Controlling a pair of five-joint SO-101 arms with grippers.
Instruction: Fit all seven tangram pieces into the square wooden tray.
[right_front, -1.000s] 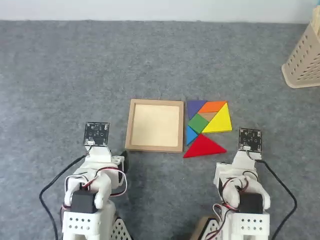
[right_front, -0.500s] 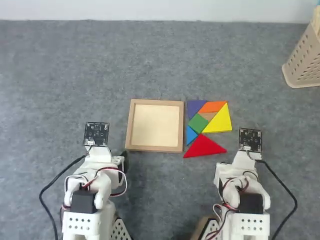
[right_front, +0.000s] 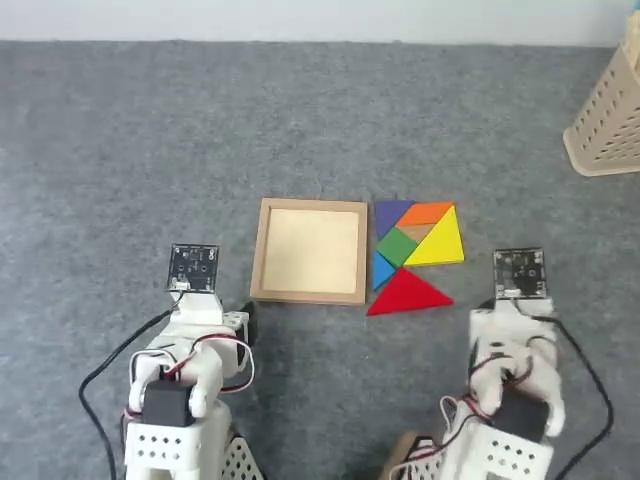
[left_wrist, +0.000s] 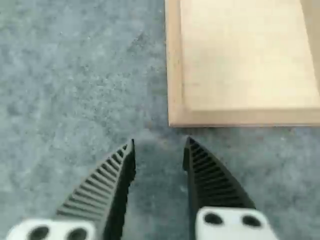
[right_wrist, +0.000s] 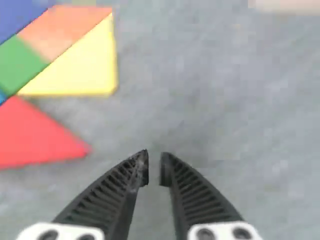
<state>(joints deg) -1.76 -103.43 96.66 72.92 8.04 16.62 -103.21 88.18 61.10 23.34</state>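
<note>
Nothing is fitted yet: the wooden tray lies empty, the tangram pieces clustered just beside it on the tabletop, left hand released, right hand nearly clenched on nothing.

Pale wood tray; red triangle, yellow triangle, orange piece, green square, light blue triangle, deeper blue, perhaps purple, triangle. Mottled grey desk. Cream slotted basket. Black ribbed left tool and right tool, white at base
</note>
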